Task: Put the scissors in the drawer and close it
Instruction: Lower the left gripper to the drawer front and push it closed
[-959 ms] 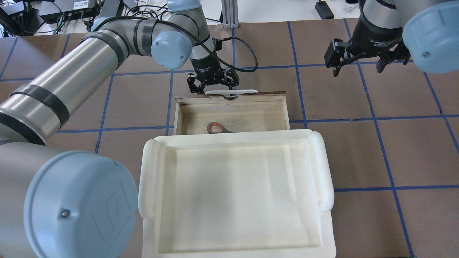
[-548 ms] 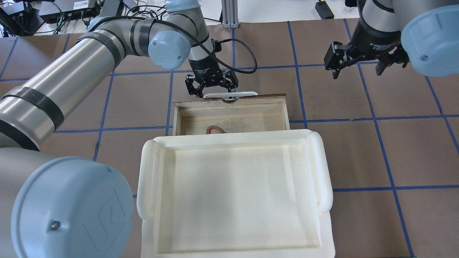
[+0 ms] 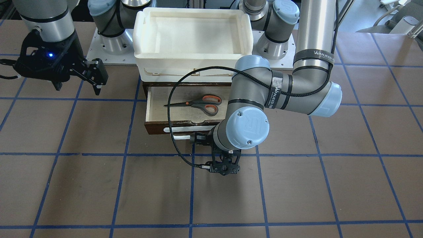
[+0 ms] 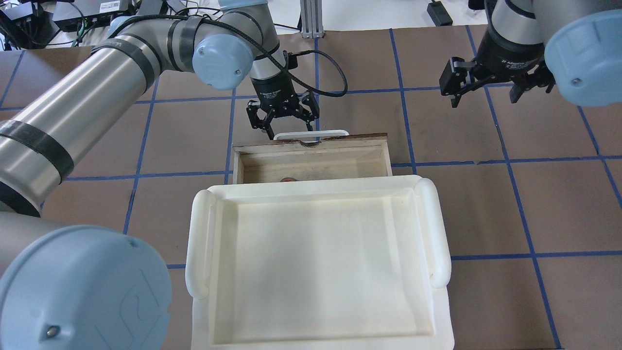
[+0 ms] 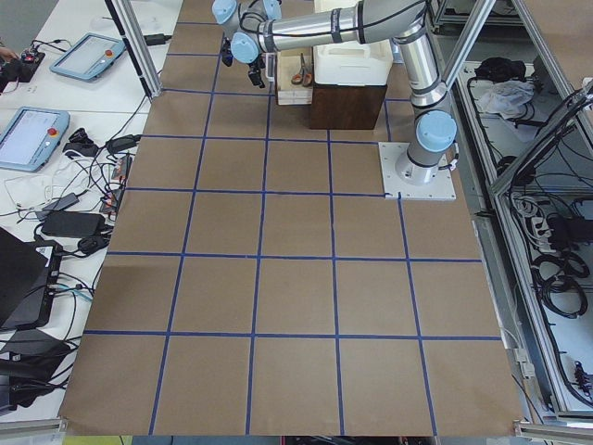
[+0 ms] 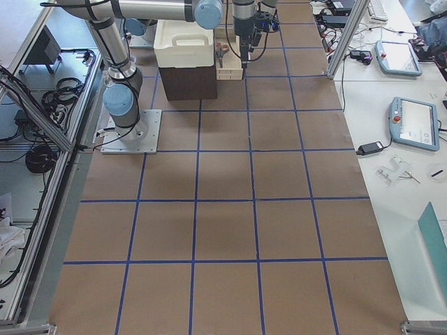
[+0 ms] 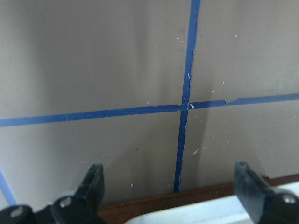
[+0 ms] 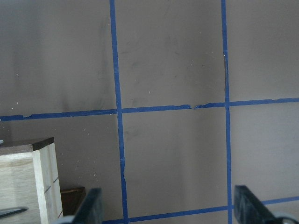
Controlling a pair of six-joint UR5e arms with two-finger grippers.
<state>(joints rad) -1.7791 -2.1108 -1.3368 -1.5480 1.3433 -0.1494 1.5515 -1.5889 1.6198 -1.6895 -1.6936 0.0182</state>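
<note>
The scissors (image 3: pixel 198 103), grey handles lined orange, lie in the partly open drawer (image 3: pixel 155 127). From overhead only an orange sliver of the scissors (image 4: pixel 290 179) shows at the tray's rim. My left gripper (image 4: pixel 283 121) is open and holds nothing. It stands just outside the drawer front (image 4: pixel 340 137), its fingertips down by the white bar handle (image 4: pixel 311 132). In the left wrist view the fingers (image 7: pixel 93 186) straddle the brown drawer front (image 7: pixel 163 203) and handle (image 7: pixel 210 212). My right gripper (image 4: pixel 483 90) hangs open and holds nothing, off to the drawer's right; the drawer's corner (image 8: pixel 28 182) shows in its wrist view.
A large white plastic tray (image 4: pixel 437 228) sits on top of the cabinet that holds the drawer and covers the drawer's inner part. A black cable (image 3: pixel 170 109) loops from the left wrist over the drawer. Brown table with blue tape lines (image 4: pixel 534 194) lies all around.
The drawer has slid inward under the tray, so less of the scissors shows from overhead. My left gripper followed the drawer front, staying open. The right gripper barely moved.
</note>
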